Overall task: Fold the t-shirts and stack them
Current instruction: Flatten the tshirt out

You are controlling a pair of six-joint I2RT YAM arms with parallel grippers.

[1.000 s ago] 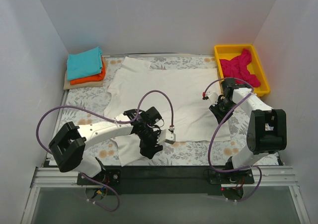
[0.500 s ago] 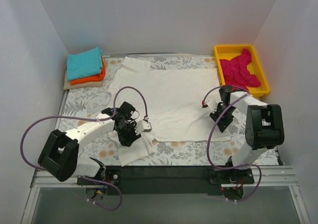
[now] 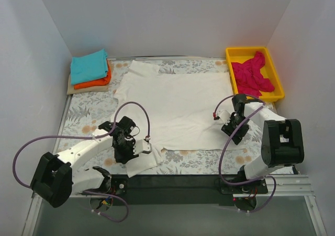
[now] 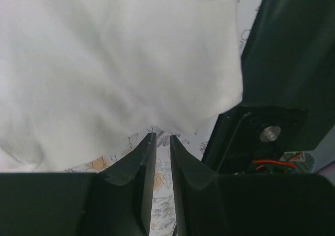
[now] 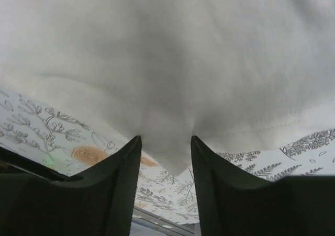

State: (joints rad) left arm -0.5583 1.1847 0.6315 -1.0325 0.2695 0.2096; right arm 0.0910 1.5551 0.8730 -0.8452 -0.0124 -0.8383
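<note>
The white tee (image 3: 178, 102) lies spread flat over the middle of the floral cloth (image 3: 84, 113). The left gripper (image 3: 131, 149) sits low near the front-left part of the worktop, on a flap of the tee that reaches toward the front edge. In the left wrist view its fingers (image 4: 140, 168) stand nearly together, with only a thin slit between them and the tee's edge just beyond their tips. The right gripper (image 3: 234, 130) is down on the tee's front-right corner. Its fingers (image 5: 118, 194) stand a little apart, and a loose corner of white fabric lies beneath them, creases fanning out from it. The teal tee (image 3: 89, 66) rests folded on the orange tee (image 3: 97, 82) in the far-left corner. The pink tee (image 3: 251, 75) lies crumpled in the yellow bin (image 3: 246, 52) at the far-right corner.
</note>
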